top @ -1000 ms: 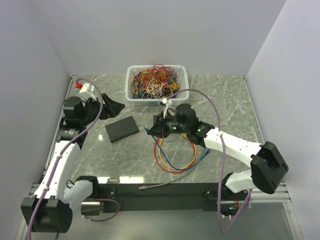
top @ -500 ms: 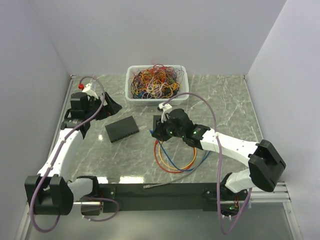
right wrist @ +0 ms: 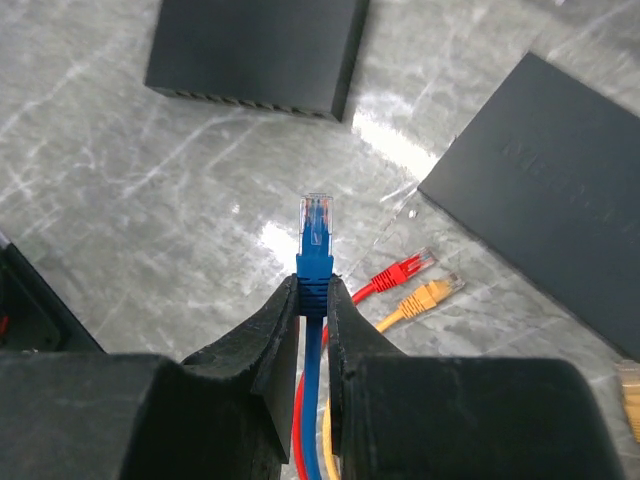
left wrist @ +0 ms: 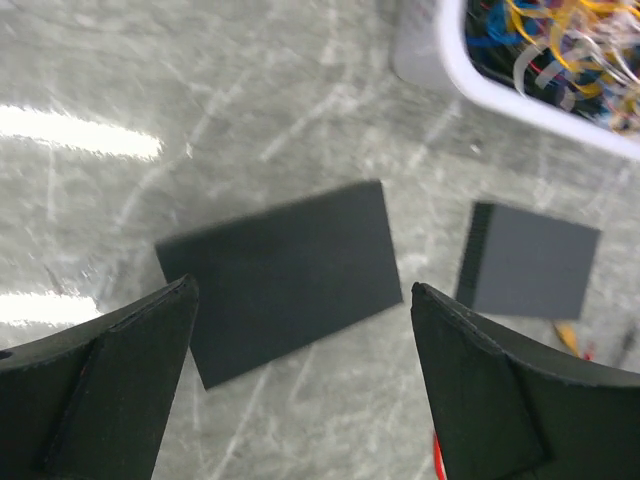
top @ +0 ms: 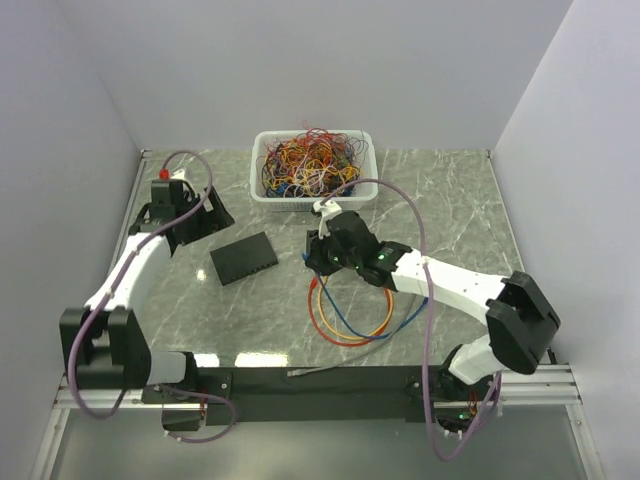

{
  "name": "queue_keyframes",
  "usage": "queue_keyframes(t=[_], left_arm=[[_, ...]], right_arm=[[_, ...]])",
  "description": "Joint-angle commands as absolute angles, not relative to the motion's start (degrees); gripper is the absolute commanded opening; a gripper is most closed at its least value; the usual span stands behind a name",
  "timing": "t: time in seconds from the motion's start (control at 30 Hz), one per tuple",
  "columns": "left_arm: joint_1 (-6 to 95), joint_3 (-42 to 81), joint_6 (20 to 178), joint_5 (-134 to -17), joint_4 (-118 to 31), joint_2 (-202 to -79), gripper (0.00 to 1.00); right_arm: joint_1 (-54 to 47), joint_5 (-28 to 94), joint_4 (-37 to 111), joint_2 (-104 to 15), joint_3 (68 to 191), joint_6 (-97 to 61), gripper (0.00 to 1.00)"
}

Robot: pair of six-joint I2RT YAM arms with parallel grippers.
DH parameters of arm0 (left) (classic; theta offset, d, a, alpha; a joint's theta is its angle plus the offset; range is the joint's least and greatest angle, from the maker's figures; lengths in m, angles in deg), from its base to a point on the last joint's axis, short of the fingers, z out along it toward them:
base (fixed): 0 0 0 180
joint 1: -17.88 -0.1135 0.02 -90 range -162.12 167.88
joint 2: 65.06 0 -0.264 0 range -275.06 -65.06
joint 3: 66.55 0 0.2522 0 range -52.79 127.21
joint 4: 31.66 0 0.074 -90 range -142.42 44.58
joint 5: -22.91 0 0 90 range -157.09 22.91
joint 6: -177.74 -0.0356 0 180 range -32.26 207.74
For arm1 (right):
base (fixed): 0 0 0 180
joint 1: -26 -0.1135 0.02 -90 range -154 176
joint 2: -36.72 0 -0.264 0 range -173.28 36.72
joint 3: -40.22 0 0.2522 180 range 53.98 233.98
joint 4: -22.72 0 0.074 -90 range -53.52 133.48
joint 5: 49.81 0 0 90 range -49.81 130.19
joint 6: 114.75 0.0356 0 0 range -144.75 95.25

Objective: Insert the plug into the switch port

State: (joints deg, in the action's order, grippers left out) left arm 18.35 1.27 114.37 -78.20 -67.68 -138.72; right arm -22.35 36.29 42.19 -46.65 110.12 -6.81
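From above, the left gripper [top: 193, 226] hangs over the far left of the marble table [top: 450, 200], its jaws spread wide with nothing between them. The black switch [top: 244, 258] lies flat just to its right. The right gripper [top: 316, 260] sits right of the switch, apart from it, above a second dark box that its body mostly hides. What its fingers pinch is too small to make out here. Loops of red, blue and yellow cable [top: 350, 318] trail from it towards the arm bases, and a white basket [top: 258, 170] heaped with tangled wires stands at the back. In the left wrist view, both fingertips reach in from the lower edge. The switch shows between them only as a blurred dark slab, and no ports can be seen. The second box [left wrist: 530, 262] lies further right, and a corner of the basket is cropped at the top. In the right wrist view, the jaws are closed on the boot of the blue plug [right wrist: 317, 232], whose clear tip points at the switch but stands well short of it. The switch's near face shows a row of port openings. A faint mark on the second box cannot be read. A red plug [right wrist: 402, 269] and a yellow plug [right wrist: 428, 293] lie loose beside that box.
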Motion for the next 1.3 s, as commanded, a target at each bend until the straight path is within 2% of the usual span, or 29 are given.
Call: queue_keyframes(t=[0.0,0.53,0.73,0.9,1.0,1.17,1.27], left_arm=[[16.57,6.18,112.0,-75.01,-70.37,-143.8,0.93],[14.54,12.07,116.31,-71.84,-73.63,-157.07,0.92],[13.4,12.6,116.22,-74.82,-74.33,-162.08,0.91],[13.4,12.43,116.22,-73.6,-75.21,-162.35,0.9],[13.57,11.55,116.48,-73.07,-75.91,-162.0,0.86],[15.06,9.53,116.83,-72.45,-76.53,-161.74,0.71],[15.85,8.65,117.53,-71.75,-76.79,-161.47,0.71]], right_arm=[[-22.42,35.36,40.53,-49.67,110.67,-6.47,0.0],[-22.51,37.9,42.81,-48.97,110.75,-7.52,0.0],[-22.69,37.02,42.89,-48.79,110.93,-7.26,0.0],[-22.69,37.72,43.6,-47.21,110.49,-7.34,0.0],[-22.69,37.99,44.21,-46.07,109.96,-7.26,0.0],[-22.69,38.52,44.39,-43.18,107.25,-6.64,0.0],[-22.77,38.52,44.21,-41.42,105.84,-6.2,0.0]])
